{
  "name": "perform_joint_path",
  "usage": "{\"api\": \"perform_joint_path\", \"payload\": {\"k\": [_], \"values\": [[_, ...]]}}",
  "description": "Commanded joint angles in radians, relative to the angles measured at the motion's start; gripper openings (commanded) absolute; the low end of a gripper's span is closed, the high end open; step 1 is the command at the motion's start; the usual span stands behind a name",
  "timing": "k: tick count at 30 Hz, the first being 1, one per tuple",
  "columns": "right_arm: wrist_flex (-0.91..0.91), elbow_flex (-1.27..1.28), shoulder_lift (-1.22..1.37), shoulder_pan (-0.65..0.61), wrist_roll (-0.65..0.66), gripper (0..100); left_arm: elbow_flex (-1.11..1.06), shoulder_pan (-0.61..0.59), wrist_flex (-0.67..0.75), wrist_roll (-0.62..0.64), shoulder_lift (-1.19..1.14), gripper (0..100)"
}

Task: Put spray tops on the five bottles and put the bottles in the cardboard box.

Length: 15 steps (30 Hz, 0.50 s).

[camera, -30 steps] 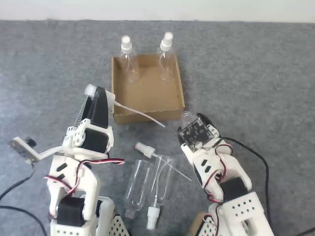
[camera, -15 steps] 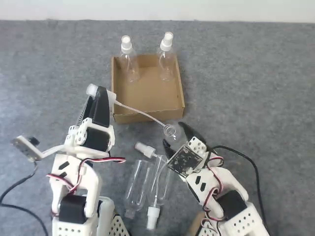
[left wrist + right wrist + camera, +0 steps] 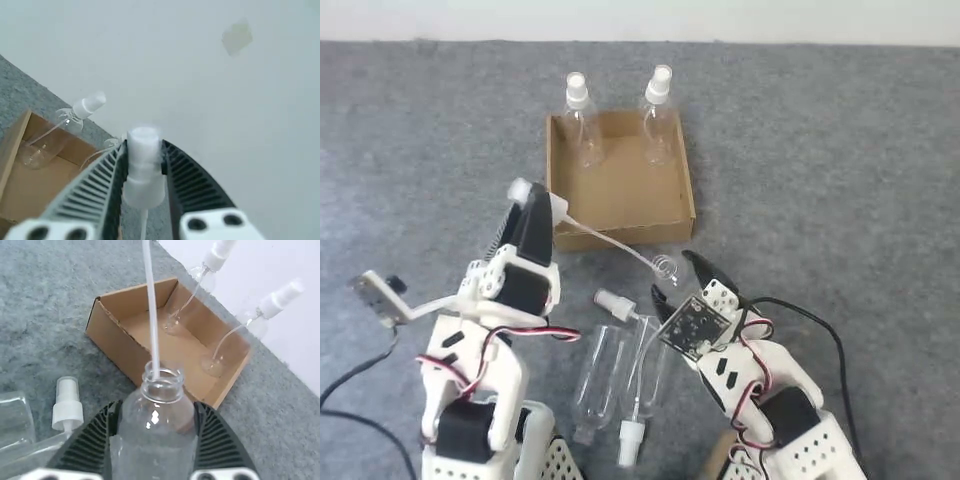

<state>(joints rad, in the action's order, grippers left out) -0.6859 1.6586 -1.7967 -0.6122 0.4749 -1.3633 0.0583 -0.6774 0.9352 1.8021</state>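
Observation:
My left gripper [image 3: 144, 167] is shut on a white spray top [image 3: 143, 165] whose thin dip tube [image 3: 610, 238] slants down toward the right arm. My right gripper [image 3: 155, 432] is shut on a clear open bottle [image 3: 156, 425], tilted up, and the tube's tip [image 3: 152, 315] enters its mouth [image 3: 665, 267]. In the cardboard box [image 3: 618, 232] stand two bottles with spray tops [image 3: 582, 125] [image 3: 658, 115]. Two clear bottles [image 3: 602, 372] [image 3: 651, 370] lie on the carpet between the arms. Loose spray tops lie beside them [image 3: 613, 303] [image 3: 631, 441].
Grey carpet [image 3: 840, 180] covers the table, with open room to the right and left of the box. The box's front wall stands just behind the held bottle. A white wall [image 3: 200, 60] rises behind the table.
The right arm swung the bottle down and left from the box's corner and tilted its mouth up. The left arm shifted slightly right, and the tube's tip now meets the bottle mouth.

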Motion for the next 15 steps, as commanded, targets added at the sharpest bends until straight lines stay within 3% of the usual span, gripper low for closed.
{"api": "perform_joint_path", "payload": {"k": [1, 15], "values": [[0.001, -0.006, -0.018, -0.008, 0.014, 0.6, 0.058, 0.02, -0.014, 0.009, 0.02, 1], [-0.008, -0.015, -0.019, -0.012, 0.012, 0.6, -0.053, 0.014, 0.118, -0.032, 0.018, 1]]}}
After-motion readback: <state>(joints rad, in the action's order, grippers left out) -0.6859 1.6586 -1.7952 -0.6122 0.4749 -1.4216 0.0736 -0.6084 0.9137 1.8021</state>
